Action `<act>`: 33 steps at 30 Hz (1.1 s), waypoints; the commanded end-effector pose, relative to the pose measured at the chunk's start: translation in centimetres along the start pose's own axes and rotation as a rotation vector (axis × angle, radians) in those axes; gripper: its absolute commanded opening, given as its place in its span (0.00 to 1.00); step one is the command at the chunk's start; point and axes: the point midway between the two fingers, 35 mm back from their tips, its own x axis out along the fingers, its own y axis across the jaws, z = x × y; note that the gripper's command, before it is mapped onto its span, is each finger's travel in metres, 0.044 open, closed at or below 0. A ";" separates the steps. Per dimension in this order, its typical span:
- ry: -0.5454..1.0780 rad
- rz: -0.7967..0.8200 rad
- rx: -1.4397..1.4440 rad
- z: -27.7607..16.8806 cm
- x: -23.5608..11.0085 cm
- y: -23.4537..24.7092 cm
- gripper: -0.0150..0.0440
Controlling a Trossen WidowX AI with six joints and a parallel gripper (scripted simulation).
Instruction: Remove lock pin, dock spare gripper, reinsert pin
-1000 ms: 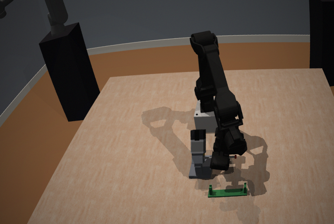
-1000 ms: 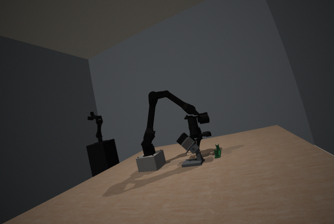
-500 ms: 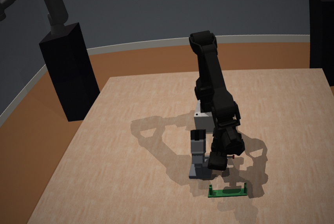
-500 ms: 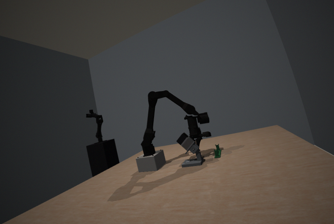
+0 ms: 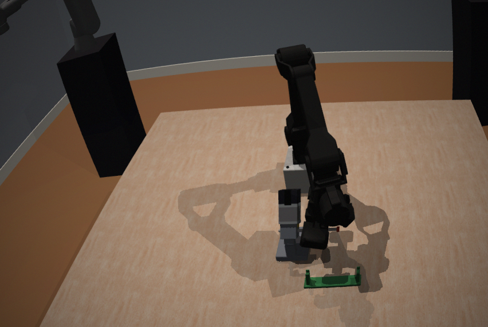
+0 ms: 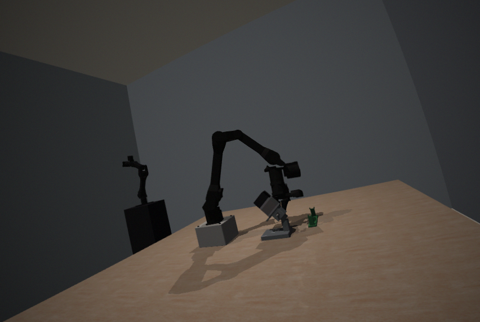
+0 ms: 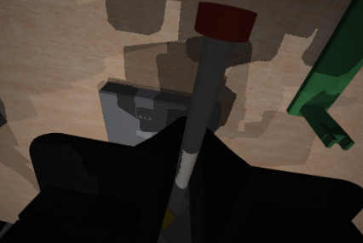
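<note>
The lock pin (image 7: pixel 207 77) has a grey shaft and a red head (image 5: pixel 338 229) (image 7: pixel 226 21). My gripper (image 5: pixel 314 229) (image 7: pixel 188 124) is shut on the pin's shaft, just right of the mount in the top view. The shaft runs level into the mount's socket (image 5: pixel 288 232), and a small tip shows on the socket's far left side. The spare gripper (image 5: pixel 288 212) (image 6: pixel 268 204), a grey body with black fingers, sits tilted in the socket. The mount's grey base plate (image 5: pixel 284 255) (image 6: pixel 271 236) (image 7: pixel 112 119) lies flat on the table. The spigot and how deep it sits are hidden.
An unused green cradle (image 5: pixel 333 286) (image 6: pixel 312 221) (image 7: pixel 338 51) with two upright posts lies in front of the mount, right of it in the top view. My arm's grey base block (image 5: pixel 295 180) (image 6: pixel 211 235) stands behind the mount. Black pedestals (image 5: pixel 100 106) (image 6: pixel 147 221) with other arms stand beyond the table.
</note>
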 end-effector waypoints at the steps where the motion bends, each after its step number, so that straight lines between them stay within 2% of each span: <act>1: 0.003 -0.002 -0.002 -0.2 0.0 0.0 0.25; 4: 0.003 -0.002 -0.002 -0.2 0.0 0.0 0.25; 12: 0.000 0.001 0.001 -0.1 0.0 0.0 0.59; 33: 0.005 0.008 -0.005 1.3 -3.0 0.2 0.59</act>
